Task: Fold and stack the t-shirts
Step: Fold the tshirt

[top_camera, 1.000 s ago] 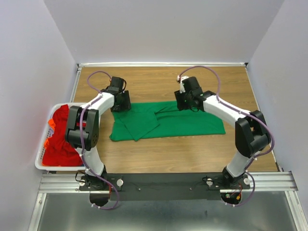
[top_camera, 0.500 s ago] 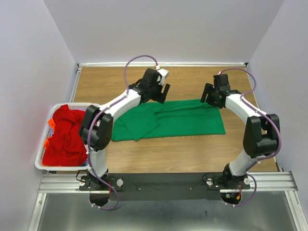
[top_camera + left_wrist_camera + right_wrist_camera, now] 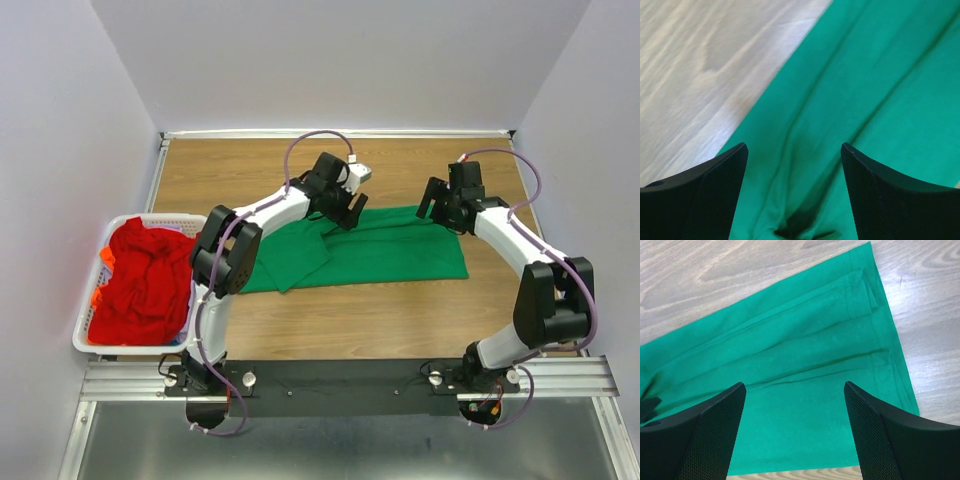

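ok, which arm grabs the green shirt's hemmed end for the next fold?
Right, probably: the right hand, open, hovers over the hemmed end of the green shirt; the left hand is nearer its middle.

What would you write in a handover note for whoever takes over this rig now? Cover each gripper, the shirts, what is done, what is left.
Left gripper: open, empty, above the green t-shirt near its far edge.
Right gripper: open, empty, above its right end.
Green t-shirt: on the table, folded into a long band.
Red t-shirts: heaped in the basket, unfolded.
Left: finish the green fold, fold the reds, stack.
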